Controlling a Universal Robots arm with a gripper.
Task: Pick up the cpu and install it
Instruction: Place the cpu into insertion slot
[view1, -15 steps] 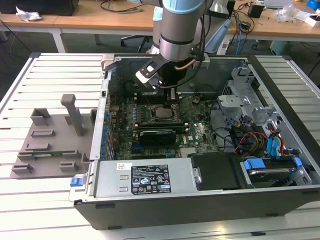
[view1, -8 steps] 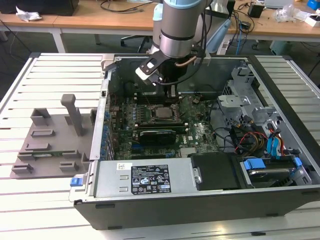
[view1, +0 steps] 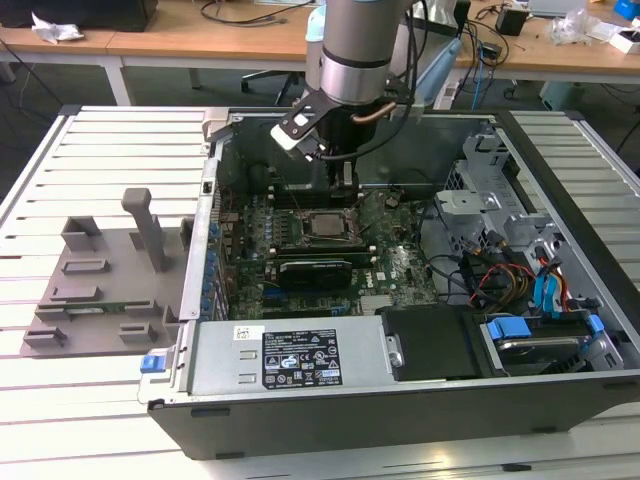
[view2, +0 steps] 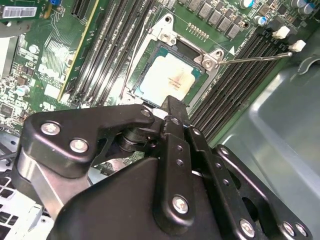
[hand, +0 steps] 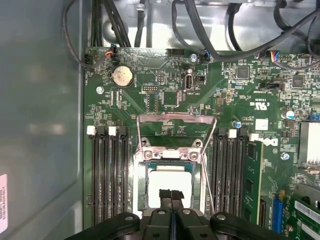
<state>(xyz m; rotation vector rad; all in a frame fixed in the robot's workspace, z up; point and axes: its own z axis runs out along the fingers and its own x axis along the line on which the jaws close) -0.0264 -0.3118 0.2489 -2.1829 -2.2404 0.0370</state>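
- A robot arm reaches down into an open computer case (view1: 350, 425) lying on a white slatted counter (view1: 100, 410), with its hand (view1: 345, 185) low over the green motherboard (view1: 405, 268).
- The cpu (hand: 170, 179) lies flat in its socket near the middle of the board — silvery top up, pale rim showing inside the dark socket frame (hand: 140, 187).
- In the first wrist view the hand's fingers (hand: 164, 195) are pressed together with nothing between them. Their tips hang over one edge of the cpu; whether they touch the chip cannot be told.
- The socket's metal bracket (hand: 176, 119) stands swung open, clear of the chip. In the second wrist view a thin wire lever (view2: 250, 59) juts out beside the socket.
- Rows of black memory slots (hand: 107, 175) flank the socket on both sides.
- A long black expansion card (view1: 315, 270) sits just beside the socket in the exterior view.
- A grey moulded fixture (view1: 100, 285) rests on the counter at the exterior view's left, beside the case.
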